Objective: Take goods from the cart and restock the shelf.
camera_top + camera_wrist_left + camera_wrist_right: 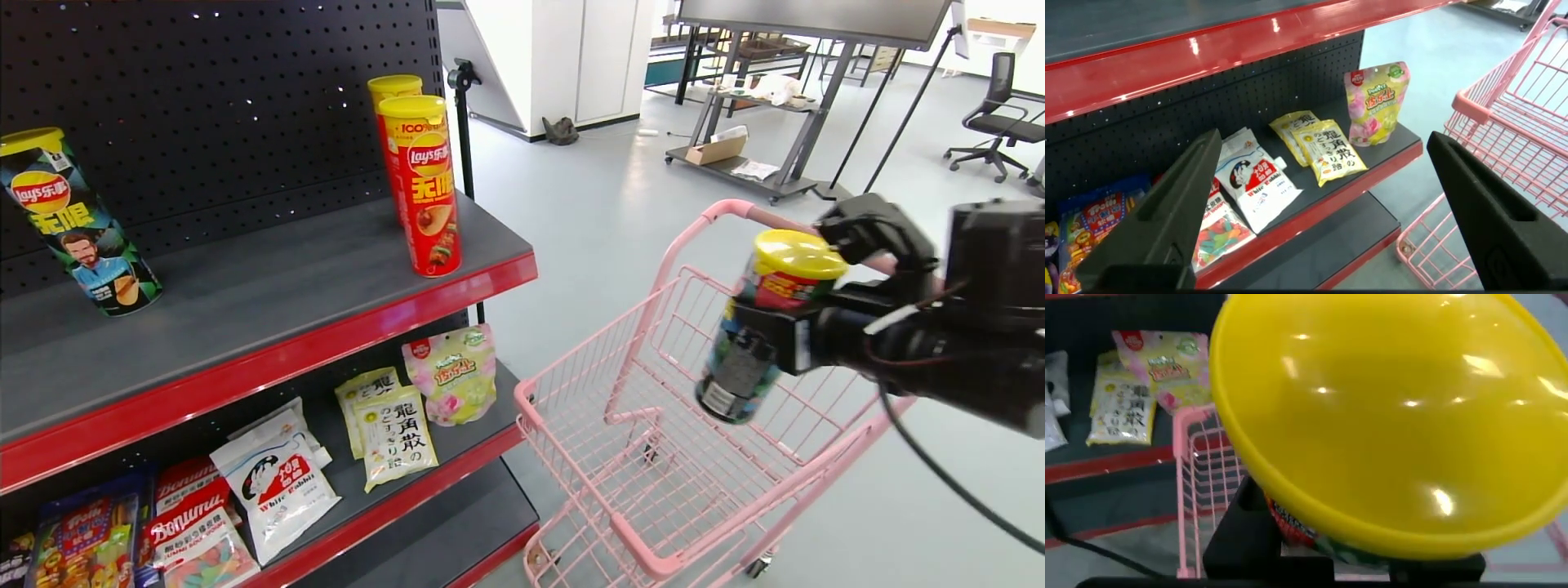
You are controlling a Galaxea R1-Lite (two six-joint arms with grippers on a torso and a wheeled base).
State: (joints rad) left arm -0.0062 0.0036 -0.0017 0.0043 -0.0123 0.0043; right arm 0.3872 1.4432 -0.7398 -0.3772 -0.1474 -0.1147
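Our right gripper (763, 331) pinches between its jaws a tilted cylindrical chip can with a glossy yellow plastic lid (798, 255), above the pink wire cart (526, 400) near its handle edge. Our left gripper (1324, 140) has its jaws spread, empty.

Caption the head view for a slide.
Right pincer holds a yellow-lidded chip can above the pink cart, beside the shelf.

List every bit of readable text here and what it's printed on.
"Lay's", "100": red chip can, upper shelf.
"Lay's": dark chip can, same shelf.
"White Rabbit": white bag, lower shelf.
"龍角散": yellow pouch beside it.
Too blurred or small to read: held chip can, pink-green pouch, corner packets.
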